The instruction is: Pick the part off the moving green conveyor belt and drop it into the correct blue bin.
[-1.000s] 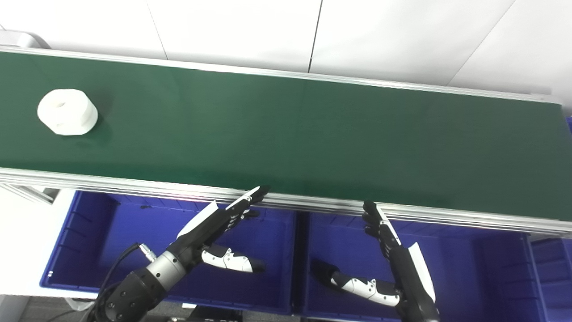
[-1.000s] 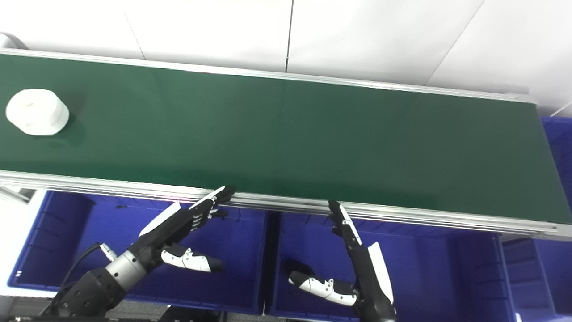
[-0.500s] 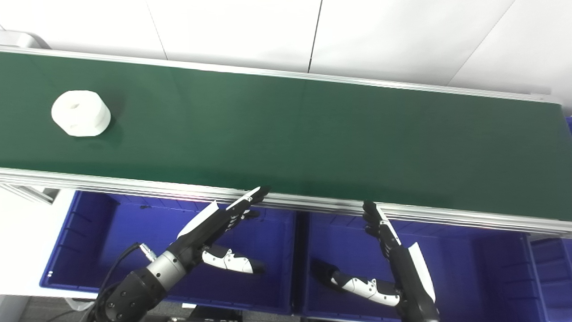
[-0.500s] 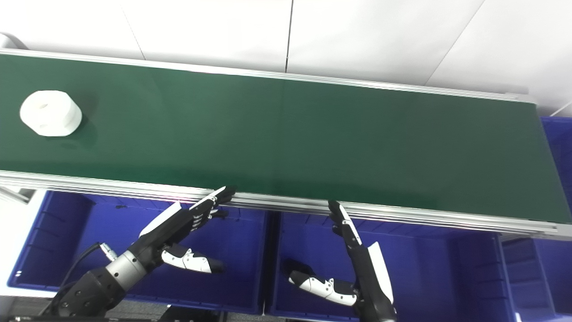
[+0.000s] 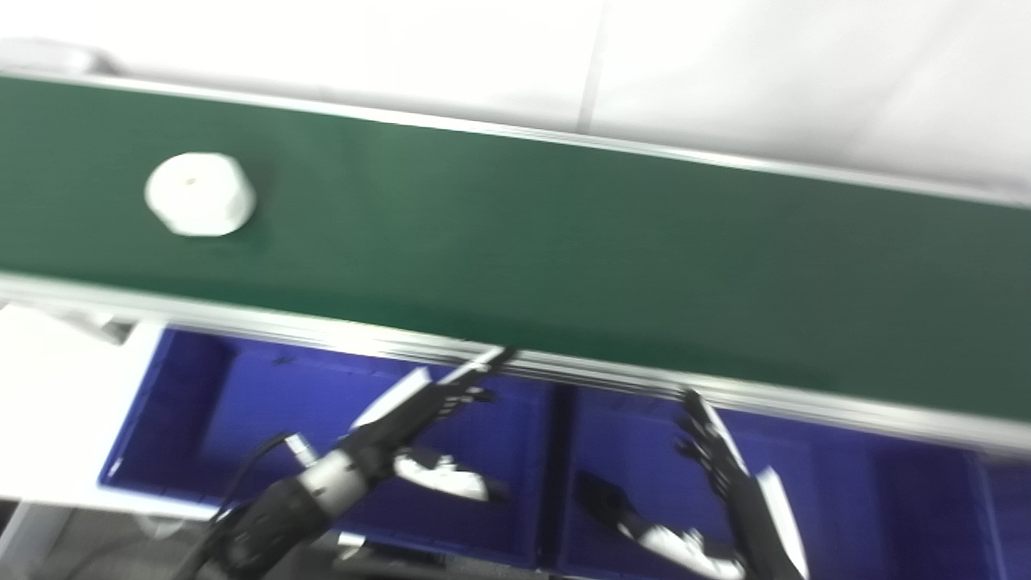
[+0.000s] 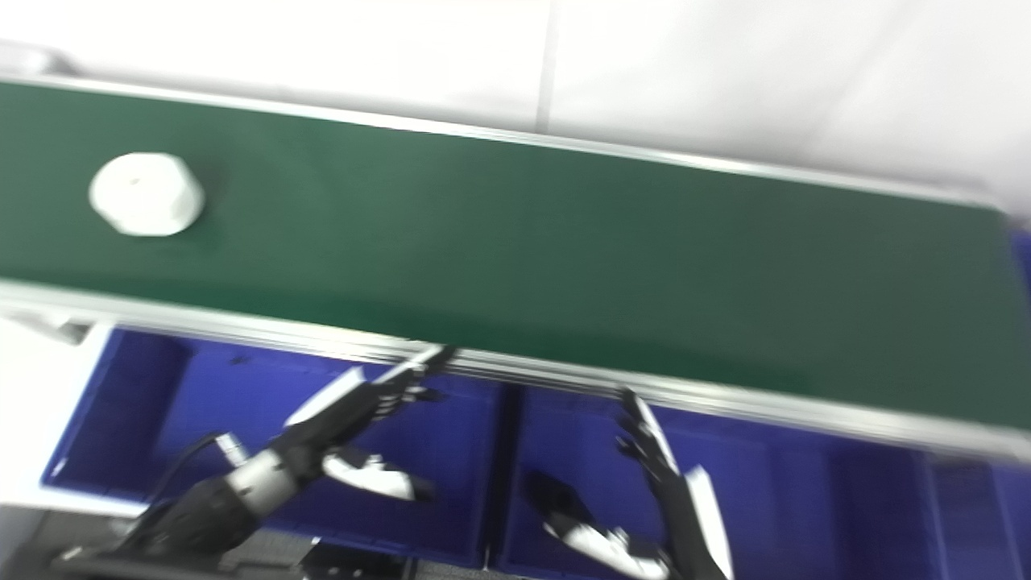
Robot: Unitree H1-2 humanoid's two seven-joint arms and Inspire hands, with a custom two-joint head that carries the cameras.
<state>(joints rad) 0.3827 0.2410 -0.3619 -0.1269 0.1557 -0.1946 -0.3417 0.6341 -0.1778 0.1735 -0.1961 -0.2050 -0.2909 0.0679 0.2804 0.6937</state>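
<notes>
While blurred, white part [image 5: 200, 194] seemingly lies well apart from left hand [image 5: 419, 415] fingers [image 5: 475, 372].

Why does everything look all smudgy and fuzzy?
Both views are motion-blurred: in the left eye view the white part on the green belt has soft edges; in the right eye view the left hand and right hand smear over the blue bins.

Long green conveyor belt [image 5: 564, 234] w/ silver rails, one white hex-ish part [image 5: 200, 194] lying on it nr left end, pics blurred
</notes>
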